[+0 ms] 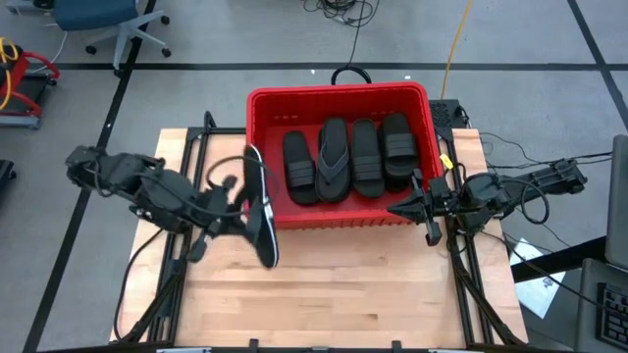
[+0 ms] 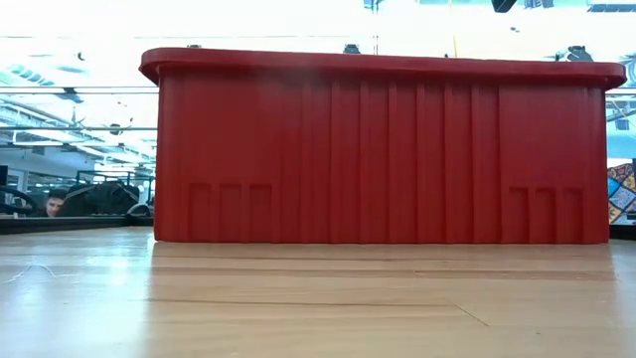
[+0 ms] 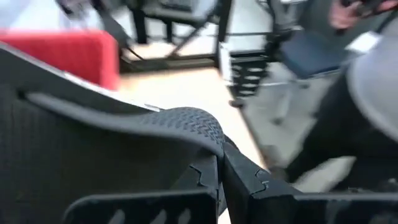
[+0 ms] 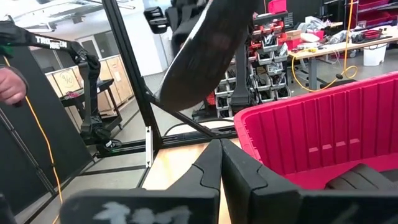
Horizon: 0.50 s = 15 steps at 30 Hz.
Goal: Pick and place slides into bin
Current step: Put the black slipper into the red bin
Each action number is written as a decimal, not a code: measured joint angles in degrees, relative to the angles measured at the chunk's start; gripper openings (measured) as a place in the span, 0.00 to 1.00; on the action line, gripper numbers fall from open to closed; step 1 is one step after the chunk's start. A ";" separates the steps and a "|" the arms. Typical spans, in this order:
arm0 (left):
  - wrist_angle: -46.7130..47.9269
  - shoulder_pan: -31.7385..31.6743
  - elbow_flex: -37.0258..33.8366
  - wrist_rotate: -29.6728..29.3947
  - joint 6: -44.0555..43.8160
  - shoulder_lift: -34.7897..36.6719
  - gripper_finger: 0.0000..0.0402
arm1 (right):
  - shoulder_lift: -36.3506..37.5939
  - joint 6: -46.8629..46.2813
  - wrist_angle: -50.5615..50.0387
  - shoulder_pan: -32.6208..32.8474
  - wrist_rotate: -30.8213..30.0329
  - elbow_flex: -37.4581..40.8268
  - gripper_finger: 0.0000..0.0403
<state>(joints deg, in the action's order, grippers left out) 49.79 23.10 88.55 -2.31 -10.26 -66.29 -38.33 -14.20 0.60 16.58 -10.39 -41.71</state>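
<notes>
The red bin (image 1: 339,93) stands at the table's far middle and fills the low view (image 2: 378,149). Several black slides (image 1: 366,155) lie side by side on its floor, one of them a thong flip-flop (image 1: 332,157). My left gripper (image 1: 240,201) is just outside the bin's near left corner, shut on another black slide (image 1: 260,211) that stands on edge in the air. This slide also shows in the right wrist view (image 4: 205,50). My right gripper (image 1: 394,209) hangs shut and empty at the bin's near right corner, its fingers pointing toward the table's left. My left gripper pinches the slide's thin textured strap (image 3: 186,121) between its two fingers (image 3: 249,183). The fingers come roughly level from the table's left. The slide is lifted clear of the table, on its edge, its top facing the gripper.
Bare wooden table (image 1: 334,294) lies in front of the bin. The arms' black frames run along the left (image 1: 191,162) and right (image 1: 471,265) table edges. An office chair (image 1: 108,20) stands on the floor beyond the table, and a person shows far off in the low view (image 2: 55,204).
</notes>
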 joint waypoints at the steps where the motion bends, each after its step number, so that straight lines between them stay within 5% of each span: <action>1: 0.56 -0.09 0.43 -2.00 1.89 0.42 0.00 | 0.00 0.00 0.00 0.00 0.00 0.00 0.00; 15: 14.77 3.35 -8.32 -14.38 -7.03 18.63 0.00 | 0.00 -0.11 1.65 -0.02 -3.31 0.00 0.00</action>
<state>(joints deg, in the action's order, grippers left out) 64.56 26.46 80.23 -16.70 -17.30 -47.66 -38.33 -14.31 2.25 16.56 -13.70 -41.71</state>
